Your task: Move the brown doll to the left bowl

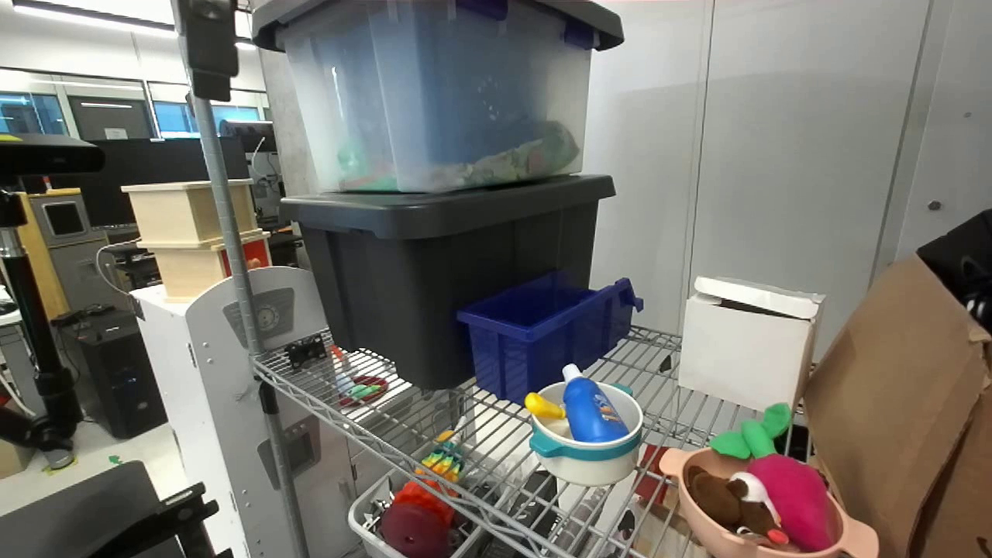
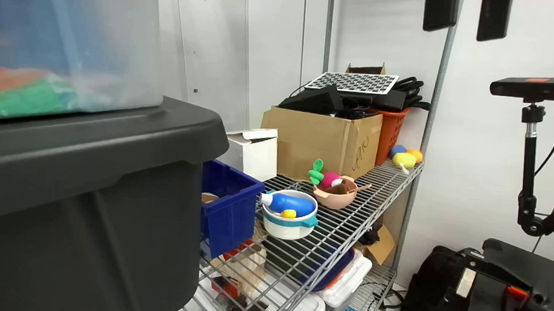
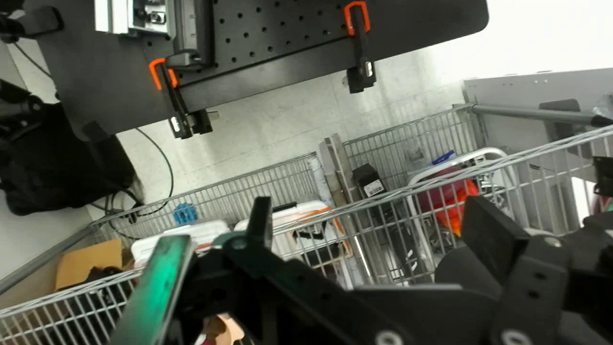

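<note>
Higher up than the wire shelf (image 2: 322, 235), the claw (image 2: 466, 31) points down, fingers (image 2: 440, 11) apart

In both exterior views you have a dark blue bin (image 1: 508, 363) just beside a dark grey tote (image 1: 387, 287) on the wire counter (image 2: 340, 222), a translucent tub (image 1: 434, 101) stacked on the tote. Your salmon-pink bowl (image 2: 335, 201) holds a magenta toy (image 1: 794, 500) with green leaves (image 1: 776, 419). On the far side, in an exterior view, you see a white box (image 2: 260, 157) left of a cardboard box (image 2: 307, 138), an orange basket (image 2: 390, 136) to its right, and yellow, orange and blue balls (image 2: 404, 160) near that basket
</note>
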`<state>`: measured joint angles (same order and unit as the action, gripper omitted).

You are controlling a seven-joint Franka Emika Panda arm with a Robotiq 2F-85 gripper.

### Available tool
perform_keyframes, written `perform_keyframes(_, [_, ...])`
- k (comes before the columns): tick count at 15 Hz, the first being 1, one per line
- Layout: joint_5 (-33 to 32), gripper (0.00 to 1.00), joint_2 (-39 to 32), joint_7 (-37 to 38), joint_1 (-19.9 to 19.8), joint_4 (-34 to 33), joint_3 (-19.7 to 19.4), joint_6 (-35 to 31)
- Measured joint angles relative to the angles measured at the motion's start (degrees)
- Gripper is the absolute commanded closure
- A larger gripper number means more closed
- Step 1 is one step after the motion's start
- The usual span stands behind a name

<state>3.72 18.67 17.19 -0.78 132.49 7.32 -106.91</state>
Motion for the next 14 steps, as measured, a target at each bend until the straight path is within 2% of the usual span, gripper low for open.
perform_keyframes(6, [-7.93, 0.00, 0.54, -0.03, -1.89, -2.01, -2.64, 0.04])
perform_keyframes(14, [-8.13, 0.00, 0.92, -0.03, -2.00, -2.31, -3.05, 0.08])
